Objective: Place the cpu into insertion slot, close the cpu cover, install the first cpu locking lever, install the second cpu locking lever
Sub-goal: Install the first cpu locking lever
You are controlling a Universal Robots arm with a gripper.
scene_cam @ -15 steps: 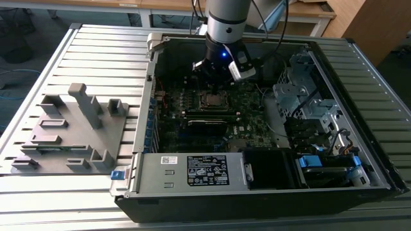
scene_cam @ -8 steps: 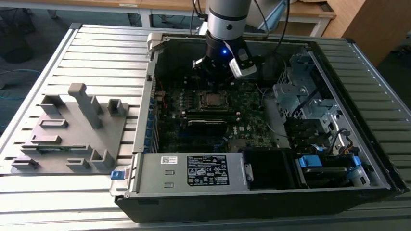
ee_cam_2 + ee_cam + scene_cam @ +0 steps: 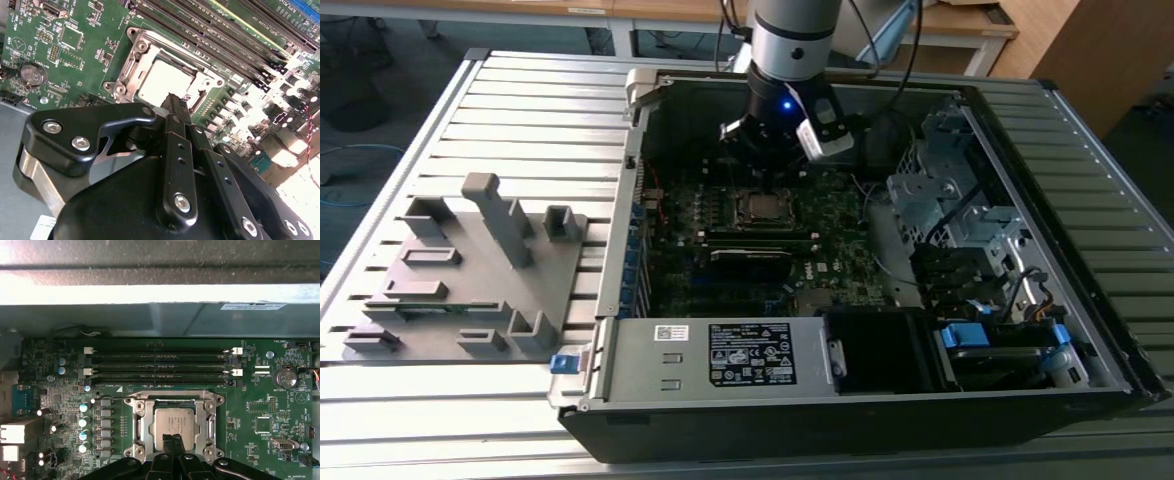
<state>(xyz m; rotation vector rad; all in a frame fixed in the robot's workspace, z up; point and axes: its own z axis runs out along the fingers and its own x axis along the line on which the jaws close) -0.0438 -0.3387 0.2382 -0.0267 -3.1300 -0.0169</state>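
Observation:
The cpu (image 3: pixel 172 424) (image 3: pixel 162 80) lies flat in the insertion slot on the green motherboard, its silver top showing. The cpu cover (image 3: pixel 141 422) (image 3: pixel 131 67), a silver frame, lies flat around the chip and hides the socket beneath. My gripper (image 3: pixel 173 440) (image 3: pixel 175 100) hangs just over the chip's edge with its black fingers pressed together and nothing visible between them. In the exterior view the gripper (image 3: pixel 767 175) stands inside the open computer case, right above the cpu (image 3: pixel 763 207).
Long black memory slots (image 3: pixel 160 362) run beside the socket, with a coin battery (image 3: pixel 286 377) nearby. The case wall (image 3: pixel 160 315) rises close behind. A power supply (image 3: pixel 720 355), drive cage (image 3: pixel 947 200) and grey fixture plate (image 3: pixel 467 270) on the exterior view's left surround the board.

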